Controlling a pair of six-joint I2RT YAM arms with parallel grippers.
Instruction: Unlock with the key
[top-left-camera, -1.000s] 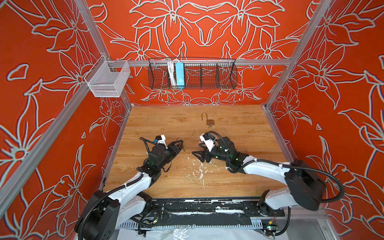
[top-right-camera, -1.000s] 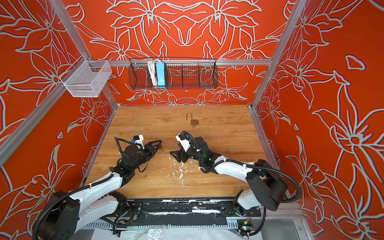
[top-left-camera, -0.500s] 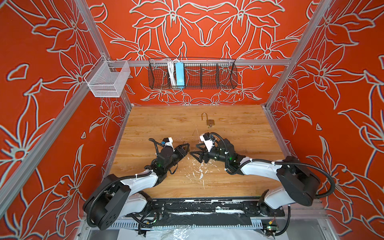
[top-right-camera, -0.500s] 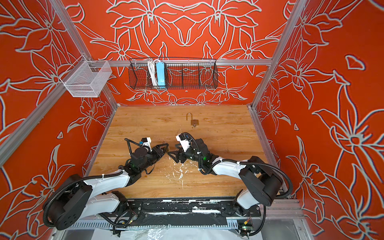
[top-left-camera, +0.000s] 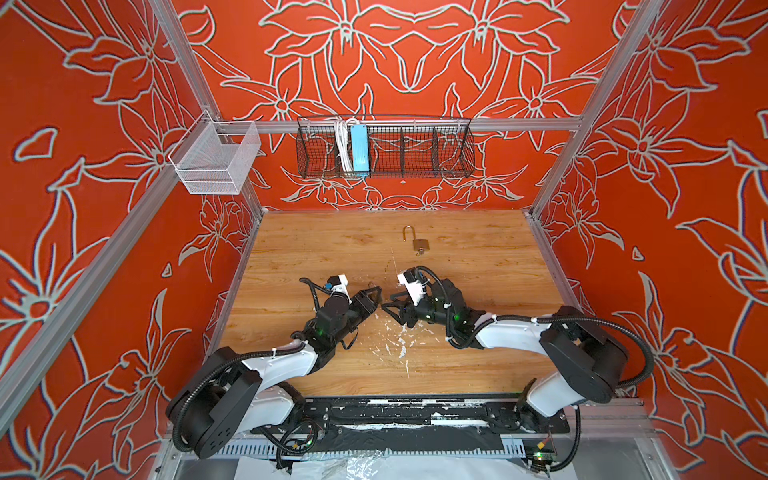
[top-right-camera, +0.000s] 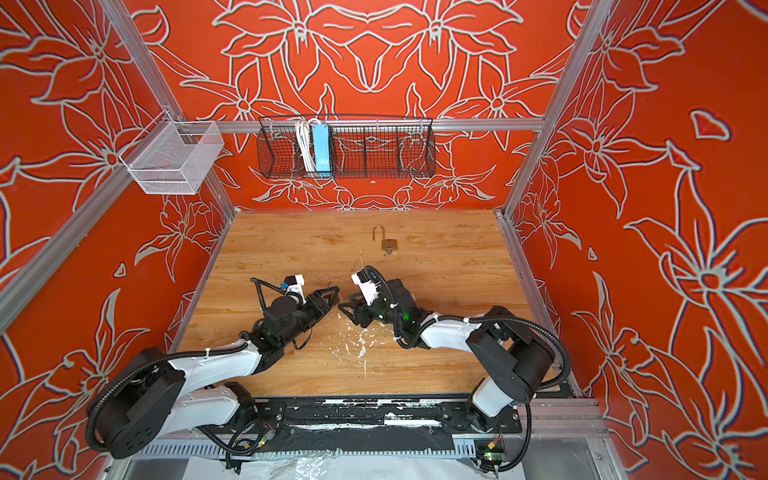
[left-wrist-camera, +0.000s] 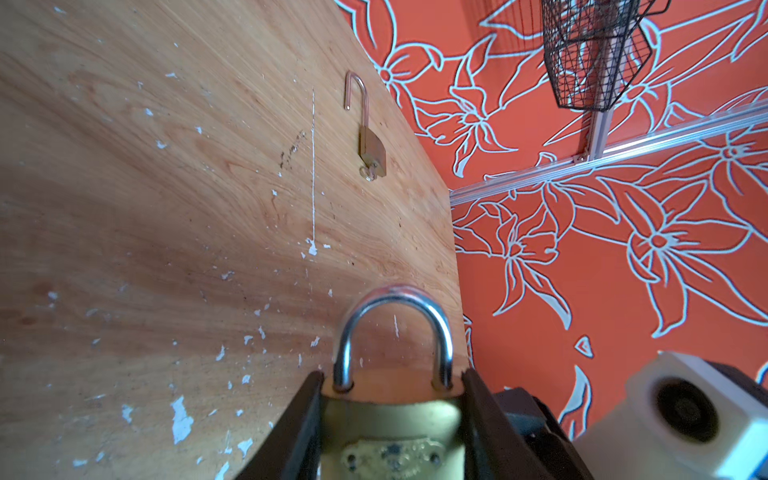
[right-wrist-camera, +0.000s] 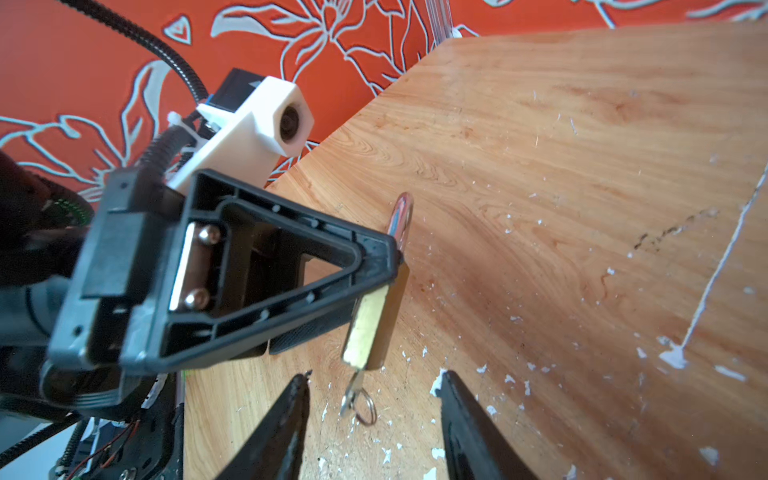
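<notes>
The left claw (top-left-camera: 372, 297) is clamped on the brass padlock (left-wrist-camera: 392, 415), gripping its body by the two flat sides. The silver shackle (left-wrist-camera: 392, 328) is closed and sticks out past the fingertips. This padlock is held well above the table (top-left-camera: 478, 270), near the middle of it and between the two arms.

The key (right-wrist-camera: 351, 395) hangs from the base of the padlock with a small ring (right-wrist-camera: 368, 409) on its end. Its long axis continues the line of the body and points back at the right claw (right-wrist-camera: 374, 419). That claw stands apart, one finger on each side of the key, touching neither key nor ring. The right arm is the free one and the nearer one, so closing on the key head and twisting falls to it. The blade probably sits fully in the keyway, though the edge-on view leaves this unsure.

A second padlock (top-left-camera: 417, 243), already sprung open, lies far back on the table, well apart from both claws.
</notes>
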